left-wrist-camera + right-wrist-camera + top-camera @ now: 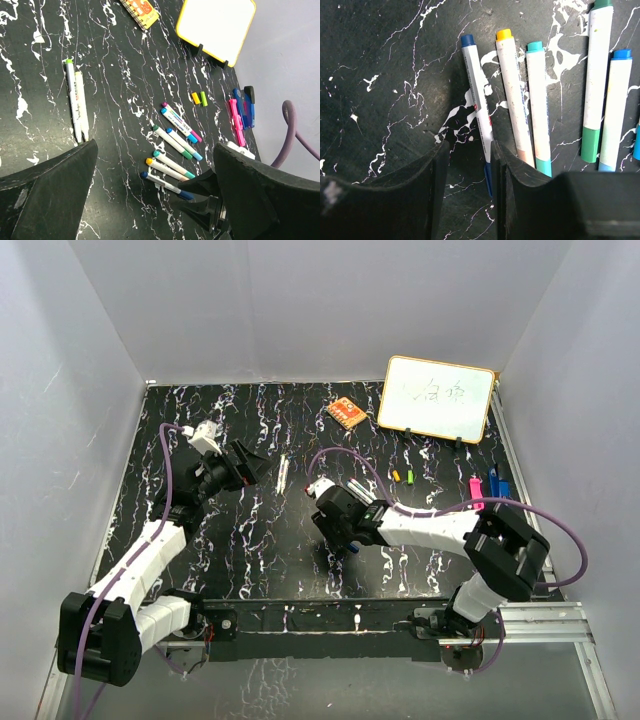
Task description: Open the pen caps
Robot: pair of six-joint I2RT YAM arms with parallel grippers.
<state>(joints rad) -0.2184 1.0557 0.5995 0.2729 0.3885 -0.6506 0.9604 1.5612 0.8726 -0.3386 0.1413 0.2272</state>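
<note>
Several white markers lie side by side on the black marbled table. My right gripper is open and low over the table. Its jaws stand astride the dark blue marker, whose blue cap lies against the right finger. This marker also shows in the left wrist view. Beside it lie a yellow-ended marker and a teal-capped one. My left gripper is open, empty and high above the table, also seen in the top view. Loose yellow and green caps lie apart.
Two markers lie together at the left. Pink and blue pieces lie at the right. A yellow-framed whiteboard stands at the back right and an orange patterned notebook lies beside it. White walls enclose the table.
</note>
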